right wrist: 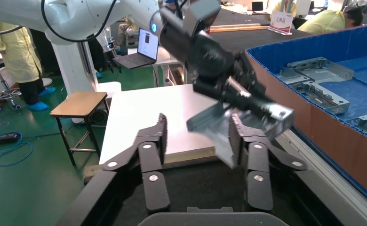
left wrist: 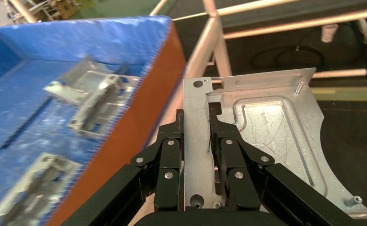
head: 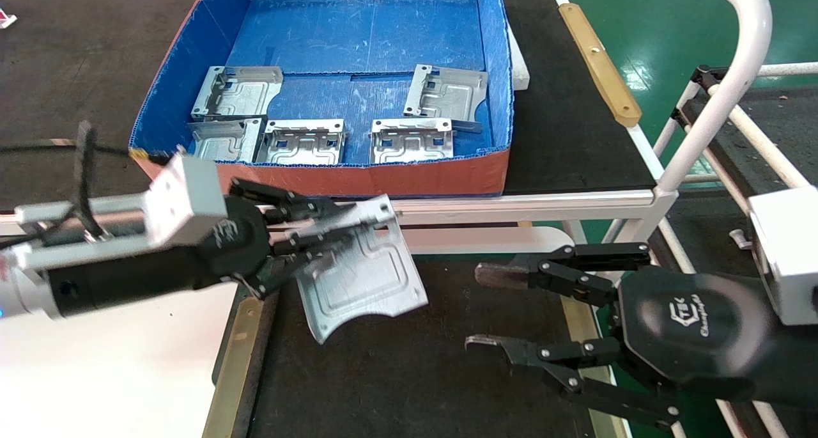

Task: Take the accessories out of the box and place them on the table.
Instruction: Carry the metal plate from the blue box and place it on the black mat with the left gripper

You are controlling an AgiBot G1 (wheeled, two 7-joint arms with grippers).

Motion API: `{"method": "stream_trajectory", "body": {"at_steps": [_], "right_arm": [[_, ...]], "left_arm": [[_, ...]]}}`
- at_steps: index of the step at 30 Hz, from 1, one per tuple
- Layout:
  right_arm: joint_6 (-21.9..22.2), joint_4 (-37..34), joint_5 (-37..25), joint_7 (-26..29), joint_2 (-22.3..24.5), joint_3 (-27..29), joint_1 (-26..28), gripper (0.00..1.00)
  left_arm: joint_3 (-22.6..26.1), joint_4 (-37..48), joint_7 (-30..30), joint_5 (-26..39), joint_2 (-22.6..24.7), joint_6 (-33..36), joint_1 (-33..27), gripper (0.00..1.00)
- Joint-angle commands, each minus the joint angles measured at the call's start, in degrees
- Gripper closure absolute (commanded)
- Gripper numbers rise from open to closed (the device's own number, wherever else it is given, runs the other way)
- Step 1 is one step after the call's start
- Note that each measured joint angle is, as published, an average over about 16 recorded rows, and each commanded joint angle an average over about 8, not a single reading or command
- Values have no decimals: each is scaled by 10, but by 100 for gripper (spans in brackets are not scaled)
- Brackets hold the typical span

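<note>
Left gripper [head: 323,233] clamps a thin, stiff, likely slippery sheet-metal plate [head: 367,275] by its edge above the table's black mat [head: 396,374]; right gripper [head: 489,310] hangs open nearby.

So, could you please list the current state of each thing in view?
Left gripper: jaws shut on one plate.
Held plate: tilted, above the black mat, outside the box.
Right gripper: jaws open, empty, over the mat.
Box: open-topped, five plates inside.
Table mat: no plate lying on it.
</note>
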Motion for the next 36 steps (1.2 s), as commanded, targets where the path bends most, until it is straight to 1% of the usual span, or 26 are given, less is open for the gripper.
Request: {"method": "stream_trajectory", "body": {"at_steps": [1,8,17,26,36], "right_arm": [[0,0,0,0,0,0,0,0],[0,0,0,0,0,0,0,0],[0,0,0,0,0,0,0,0],[0,0,0,0,0,0,0,0],[0,0,0,0,0,0,0,0]], "left_arm": [[2,1,14,0,6,2,10,100],[18,33,91,14,38,15,33,100],[42,115,215,49,111,21,34,100],[61,222,324,59,190,46,13,100],[81,381,437,80,269,69,-36,100]]}}
